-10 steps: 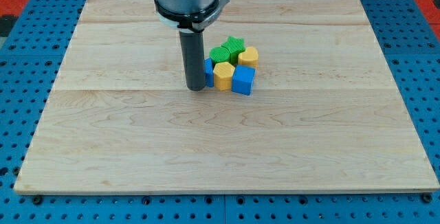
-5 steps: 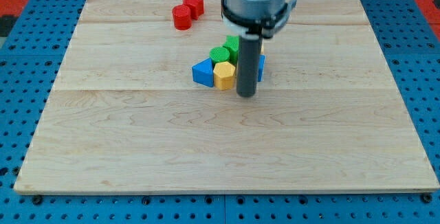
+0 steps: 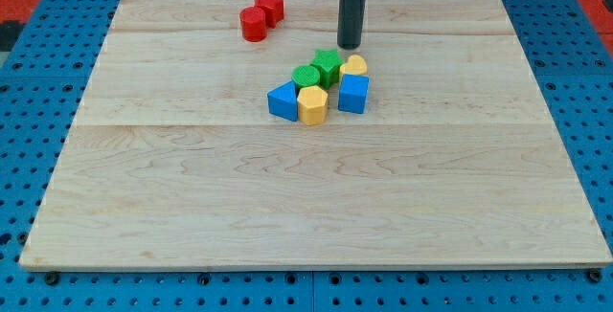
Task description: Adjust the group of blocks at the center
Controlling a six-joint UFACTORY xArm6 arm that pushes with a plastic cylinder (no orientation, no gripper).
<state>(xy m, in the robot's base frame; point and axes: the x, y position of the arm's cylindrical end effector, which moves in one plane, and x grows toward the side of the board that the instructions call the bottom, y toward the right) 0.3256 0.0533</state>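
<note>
A tight group of blocks sits at the board's centre: a blue triangular block (image 3: 283, 101) at the left, a yellow hexagonal block (image 3: 312, 105) beside it, a blue block (image 3: 352, 94) at the right, a green round block (image 3: 306, 76), a green star block (image 3: 328, 65) and a small yellow block (image 3: 354, 65) behind. My tip (image 3: 350, 45) stands just above the group toward the view's top, a short gap from the yellow block and green star.
Two red blocks, a cylinder (image 3: 254, 25) and another red block (image 3: 271, 7), sit together near the board's top edge, left of my rod. The wooden board (image 3: 144, 207) lies on a blue pegboard table.
My tip went from the group's left side, round its bottom right, to above it. The blue block at the right shifted slightly up toward the small yellow block.
</note>
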